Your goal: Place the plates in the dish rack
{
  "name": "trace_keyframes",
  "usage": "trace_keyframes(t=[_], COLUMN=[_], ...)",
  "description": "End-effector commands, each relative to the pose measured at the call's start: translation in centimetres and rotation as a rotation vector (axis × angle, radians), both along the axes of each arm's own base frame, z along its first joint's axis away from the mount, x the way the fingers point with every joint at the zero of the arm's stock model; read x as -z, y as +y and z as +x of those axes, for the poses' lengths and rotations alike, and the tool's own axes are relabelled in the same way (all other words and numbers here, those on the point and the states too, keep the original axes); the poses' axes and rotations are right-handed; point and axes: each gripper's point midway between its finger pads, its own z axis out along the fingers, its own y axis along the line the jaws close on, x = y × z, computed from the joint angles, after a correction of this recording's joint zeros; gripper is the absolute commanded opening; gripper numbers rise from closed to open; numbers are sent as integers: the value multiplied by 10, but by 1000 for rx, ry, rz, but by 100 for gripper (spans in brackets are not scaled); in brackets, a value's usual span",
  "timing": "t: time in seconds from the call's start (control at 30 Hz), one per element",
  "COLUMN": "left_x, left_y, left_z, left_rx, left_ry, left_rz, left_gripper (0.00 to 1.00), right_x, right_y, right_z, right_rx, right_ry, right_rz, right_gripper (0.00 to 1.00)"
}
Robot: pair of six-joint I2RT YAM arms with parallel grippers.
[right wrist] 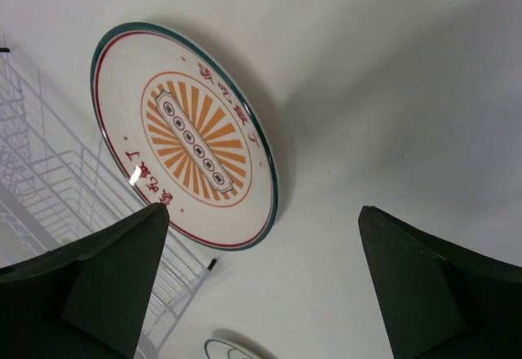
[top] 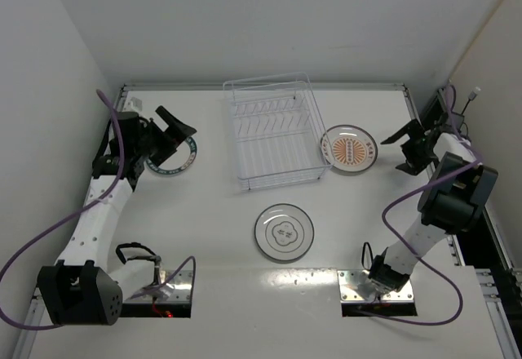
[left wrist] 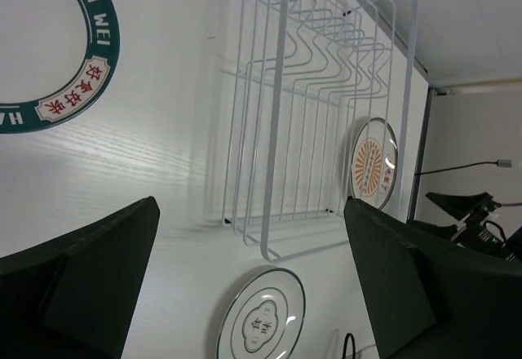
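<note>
The dish rack (top: 236, 143) is a white wire basket at the back middle of the table, with nothing in its slots (left wrist: 277, 130). The orange sunburst plate (top: 349, 148) lies flat just right of it. The white plate with the grey motif (top: 284, 232) lies in front of the rack. The teal-rimmed plate (top: 182, 166) lies at the left, partly under my left gripper (top: 175, 135), which hovers open and holds nothing (left wrist: 251, 212). My right gripper (top: 391, 155) is open too, just right of the orange plate (right wrist: 192, 135), holding nothing (right wrist: 265, 212).
White walls close in the table on the left, back and right. A black rail (top: 489, 237) runs along the right edge. Purple cables (top: 424, 204) loop off both arms. Two metal base plates (top: 175, 281) sit at the near edge.
</note>
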Motion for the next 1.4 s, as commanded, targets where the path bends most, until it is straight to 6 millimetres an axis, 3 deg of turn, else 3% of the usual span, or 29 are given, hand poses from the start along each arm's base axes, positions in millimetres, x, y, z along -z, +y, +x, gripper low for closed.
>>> trace_keyframes(t=[0.0,0.2,0.3,0.33,0.43,0.47,0.5,0.57,0.6,0.67,0.7,0.73,0.77,0.87,0.9,0.97,1.0,1.07,1.17,1.2,1.27,1.3,1.33,1.37], left_x=[-8,-14,-14,-14,-12,-12,-11,-11,-9,-9,-10,-7,-7,-5,-8,-4,-4,-2,1,1,-4,0,-2,1], left_y=[-3,-2,-2,-2,-1,-1,0,1,1,1,3,2,2,8,8,9,10,10,8,8,8,8,7,7], left_z=[-16,-12,-12,-12,-12,-12,-12,-12,-11,-11,-9,-10,-10,-11,-12,-15,-15,-16,-16,-16,-12,-13,-12,-11], left_rx=[58,63,67,67,59,59,64,56,56,56,48,43,43,25,25,31,23,23,33,33,32,28,35,36], left_ry=[-29,-42,-36,-36,-26,-26,-28,-28,-29,-29,-38,-27,-27,-26,-35,-16,-16,-5,3,4,-22,-10,-22,-12], left_rz=[39,48,55,55,59,59,67,71,71,71,76,68,68,69,69,77,82,81,75,75,77,68,64,64], left_gripper=[96,96,96,96,96,96,96,96,96,96,96,96,96,96,96,96,96,96,96,96,96,96,96,96], right_x=[-1,37,51,44,60,53,60,71,71,83,83,87,76,47,11,-32,-70,-152,-233,-252,-278,-282,-284,-285], right_y=[-5,20,30,33,51,54,58,73,75,80,77,72,70,45,36,19,6,-1,17,40,60,74,100,109], right_z=[8,-2,-1,11,25,32,42,42,49,42,44,41,44,53,64,76,88,105,129,135,150,154,159,159], right_rx=[-21,-22,-18,-41,-85,-100,-119,-158,-167,-169,-153,-137,-138,-98,-91,-66,-29,-4,-38,-82,-141,-176,-239,-253], right_ry=[-41,-21,5,-21,41,30,42,103,104,160,171,194,168,152,97,41,-8,-170,-366,-416,-462,-479,-508,-508], right_rz=[-34,109,138,109,170,164,184,206,206,213,199,166,154,9,-47,-207,-344,-497,-649,-682,-775,-796,-818,-835], right_gripper=[100,100,93,90,82,80,76,70,57,30,12,4,0,0,0,0,0,0,0,0,0,0,0,0])
